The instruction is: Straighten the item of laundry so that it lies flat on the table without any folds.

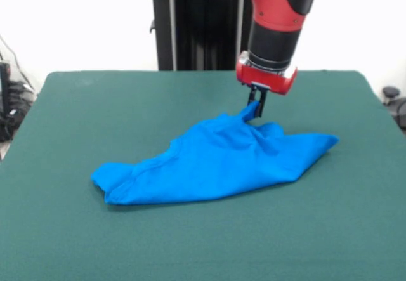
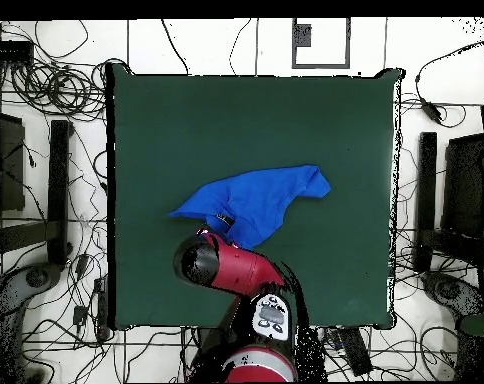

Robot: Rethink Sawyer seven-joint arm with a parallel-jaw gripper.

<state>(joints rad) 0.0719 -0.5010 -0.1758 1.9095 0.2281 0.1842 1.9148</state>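
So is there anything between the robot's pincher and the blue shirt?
No. In the front view the gripper is pinching a raised peak of the blue shirt, so nothing lies between them.

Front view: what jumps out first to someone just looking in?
The bright blue T-shirt lies bunched and folded mid-table on the dark green table. The red arm's gripper comes down at the shirt's far edge, shut on a pinch of cloth drawn up into a small peak.

One blue T-shirt (image 1: 216, 160) — one table (image 1: 203, 243) — one pincer (image 1: 255, 106).
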